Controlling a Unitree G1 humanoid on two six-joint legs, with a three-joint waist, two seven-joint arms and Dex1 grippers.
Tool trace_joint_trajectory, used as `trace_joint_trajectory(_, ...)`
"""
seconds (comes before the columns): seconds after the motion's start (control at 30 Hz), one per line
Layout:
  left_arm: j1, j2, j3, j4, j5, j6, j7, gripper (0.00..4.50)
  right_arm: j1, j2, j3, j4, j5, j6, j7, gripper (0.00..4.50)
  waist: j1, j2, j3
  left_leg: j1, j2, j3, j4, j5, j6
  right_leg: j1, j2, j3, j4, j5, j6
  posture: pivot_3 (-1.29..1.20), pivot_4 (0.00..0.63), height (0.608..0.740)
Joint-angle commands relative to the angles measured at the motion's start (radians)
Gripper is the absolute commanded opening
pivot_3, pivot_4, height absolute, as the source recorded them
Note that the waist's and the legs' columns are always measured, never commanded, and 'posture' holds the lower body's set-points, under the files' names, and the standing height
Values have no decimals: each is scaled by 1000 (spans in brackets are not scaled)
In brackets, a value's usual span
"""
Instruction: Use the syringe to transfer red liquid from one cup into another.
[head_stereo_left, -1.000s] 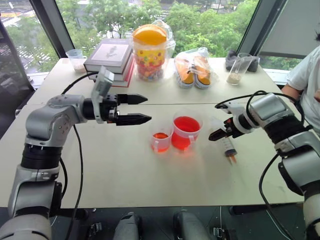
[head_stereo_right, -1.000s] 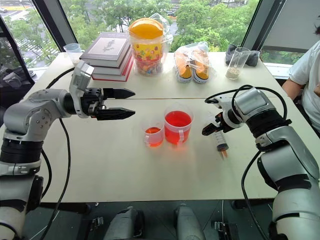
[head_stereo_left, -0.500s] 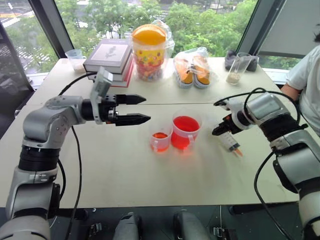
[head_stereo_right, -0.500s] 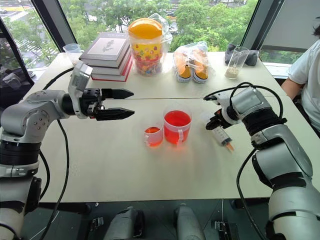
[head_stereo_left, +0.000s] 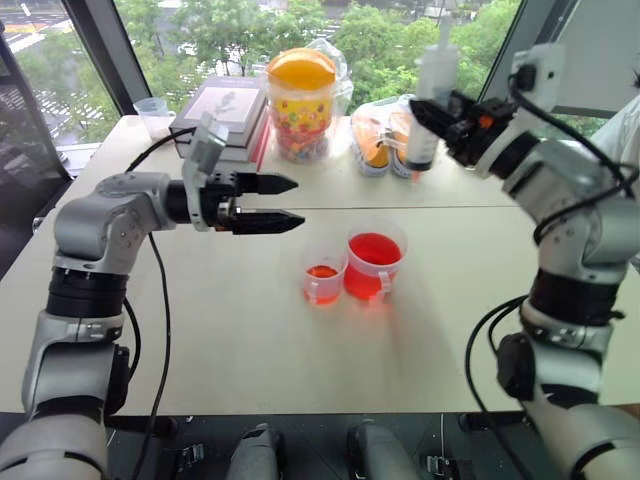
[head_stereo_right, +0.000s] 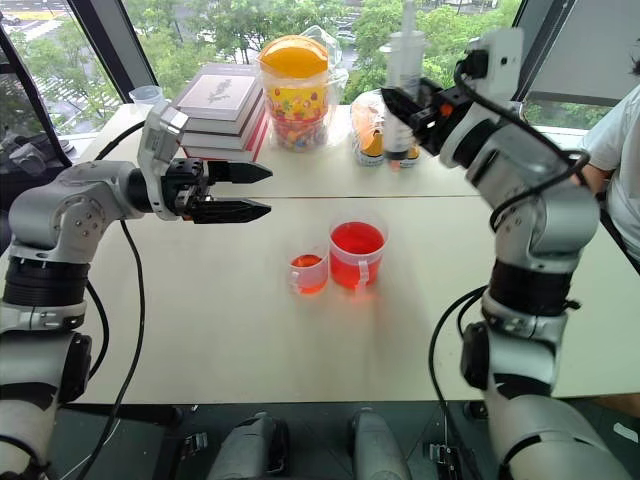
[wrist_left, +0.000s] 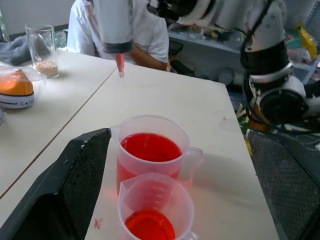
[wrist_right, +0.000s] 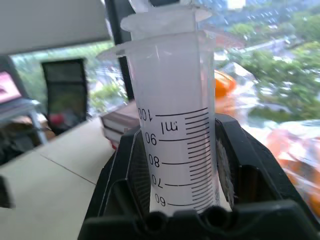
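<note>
My right gripper is shut on the syringe, holding it upright and high above the far side of the table, orange tip pointing down. In the right wrist view the clear barrel sits between the black fingers. The wider cup stands at the table's middle with red liquid in it. The smaller cup touches its left side and holds a shallow red layer. My left gripper hovers open to the left of and above the cups, pointing toward them.
At the back stand a stack of books, a candy jar with an orange lid, a bag of orange shoes and a small cup. A glass with grains is farther right. A person in white sits at the right edge.
My right gripper has swung the syringe up from low beside the cups to high over the table's far side, turning it upright. The left gripper has stayed put.
</note>
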Motion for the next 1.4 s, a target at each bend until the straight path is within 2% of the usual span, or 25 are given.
trace_joint_trajectory(0.03,-59,-14,6,24,8,-20,-12,4500,121,52,5,-131,43,-111,-6,1398,2,0,0,0,0,0,0,0,0,1,0,0,-1,0,0,0,150,740)
trace_joint_trajectory(0.23,-139,-57,-18,86,36,-47,-42,4500,304,137,105,-183,26,-252,-23,1398,-6,0,0,1,-1,-1,1,0,0,2,0,0,-1,0,0,0,150,740)
trace_joint_trajectory(0.53,-220,-133,-27,148,49,-57,-61,4500,453,133,232,-141,-64,-414,-26,1398,-5,0,0,2,-1,-2,1,0,0,2,1,0,-1,0,0,0,150,740)
trace_joint_trajectory(1.33,-315,-364,-100,363,177,-197,-104,4500,455,112,281,-124,-77,-456,-42,1398,-3,0,0,2,-1,-3,1,0,0,3,1,0,-1,0,0,0,150,740)
trace_joint_trajectory(1.4,-327,-388,-93,380,178,-198,-94,3964,455,111,282,-123,-78,-456,-44,1398,-3,0,0,2,-1,-3,1,0,0,3,1,0,-1,0,0,0,150,740)
